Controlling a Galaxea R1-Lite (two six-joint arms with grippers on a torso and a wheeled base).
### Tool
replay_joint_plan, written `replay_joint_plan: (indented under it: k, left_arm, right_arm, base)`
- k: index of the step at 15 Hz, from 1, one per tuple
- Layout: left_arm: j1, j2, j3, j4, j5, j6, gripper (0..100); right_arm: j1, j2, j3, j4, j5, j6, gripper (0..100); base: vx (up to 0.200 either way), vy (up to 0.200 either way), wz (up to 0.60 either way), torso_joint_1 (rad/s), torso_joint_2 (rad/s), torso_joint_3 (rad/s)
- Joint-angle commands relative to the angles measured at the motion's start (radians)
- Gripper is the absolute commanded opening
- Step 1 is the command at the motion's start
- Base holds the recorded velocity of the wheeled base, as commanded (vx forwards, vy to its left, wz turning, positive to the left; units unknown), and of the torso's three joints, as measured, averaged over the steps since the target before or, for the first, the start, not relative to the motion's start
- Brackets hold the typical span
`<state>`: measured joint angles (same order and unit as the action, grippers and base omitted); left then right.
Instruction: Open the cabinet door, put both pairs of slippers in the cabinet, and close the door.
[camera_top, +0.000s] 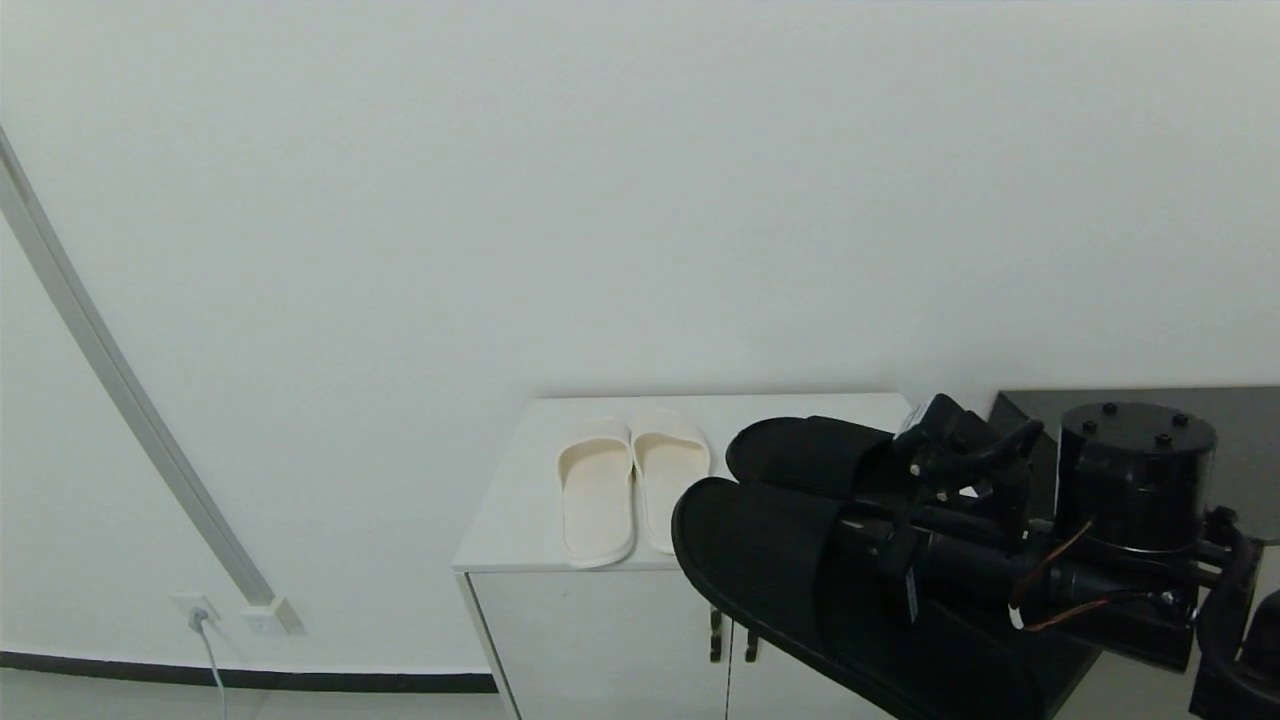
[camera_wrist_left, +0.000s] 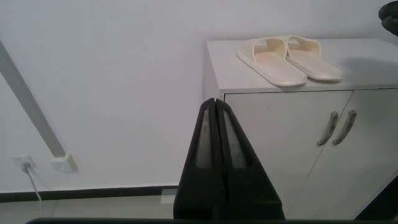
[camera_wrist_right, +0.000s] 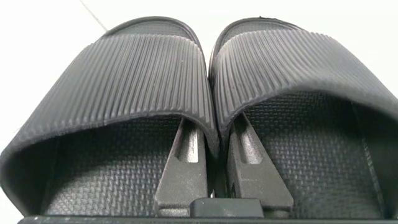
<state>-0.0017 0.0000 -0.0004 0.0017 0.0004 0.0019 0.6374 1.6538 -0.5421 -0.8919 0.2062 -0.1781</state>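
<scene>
Hanging closest to the lens: two black slippers (camera_top: 790, 540) with ribbed straps, side by side, toes pointing away from the arm, raised in front of the cabinet's upper right corner. Gripping them: the right end effector (camera_wrist_right: 217, 171), set narrow, one finger (camera_wrist_right: 185, 163) sitting under each strap, pinching the pair's meeting inner walls between them. Lying farther back: two cream slippers (camera_top: 632, 485), touching along their inner edges, resting flat on top of the white cabinet (camera_top: 520, 520), toes toward the wall, heels at the front edge. Standing shut below: two cabinet doors (camera_top: 600, 640), carrying two grey handles (camera_top: 716, 635) close together at the middle seam. Hovering apart from the cabinet, facing its left door: the left end effector (camera_wrist_left: 216, 155), fingers pressing fully together, holding nothing. Sitting low on the wall to the left: one white socket (camera_top: 193, 605), carrying a plugged-in cable.
</scene>
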Motion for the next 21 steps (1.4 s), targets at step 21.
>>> replay_joint_plan:
  k: [21]
  left_arm:
    - [0.0,0.002,0.0,0.0,0.0,0.0,0]
  right_arm:
    - [0.025,0.029,0.065,-0.002,0.085,0.022,0]
  base:
    - [-0.086,0.0,0.0,-0.001,0.0,0.001]
